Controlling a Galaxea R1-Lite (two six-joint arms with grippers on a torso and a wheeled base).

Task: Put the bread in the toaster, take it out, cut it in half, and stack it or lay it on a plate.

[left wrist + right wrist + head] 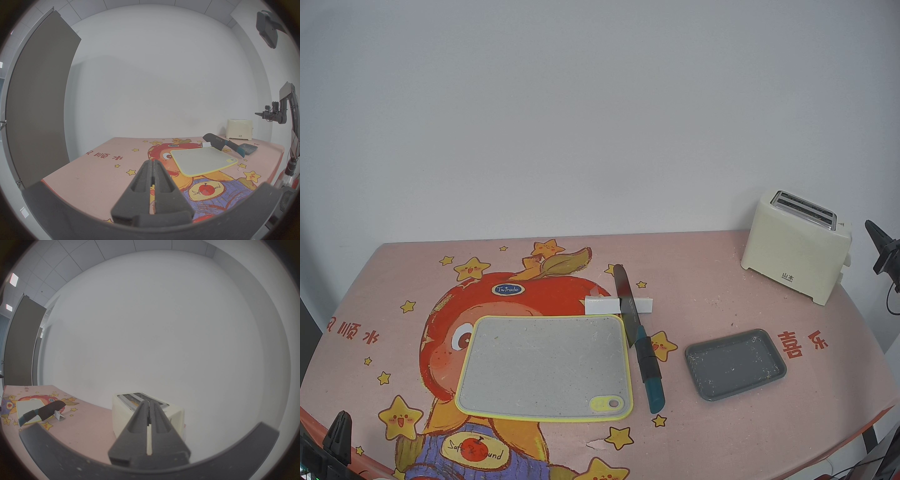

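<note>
The cream toaster (pixel 797 253) stands at the far right corner of the counter (pixel 725 294), its two slots facing up. In the right wrist view a tan sliver shows inside one slot; it may be the bread (pixel 136 402), though the angle is too shallow to be sure. The right claw (pixel 148 402) hangs just beside the toaster, off the counter's right edge, its fingers together on nothing. The grey plate (pixel 735 364) lies near the toaster, toward the front, dusted with crumbs. The grey, yellow-rimmed cutting board (pixel 544 365) lies at the middle. Just beside its right edge is the knife (pixel 640 344): its dark blade leans on a small white block (pixel 603 305) behind the board and its teal handle rests on the counter. The left claw (pixel 153 162) sits low at the counter's front left corner, well apart from the board, fingers together and holding nothing.
</note>
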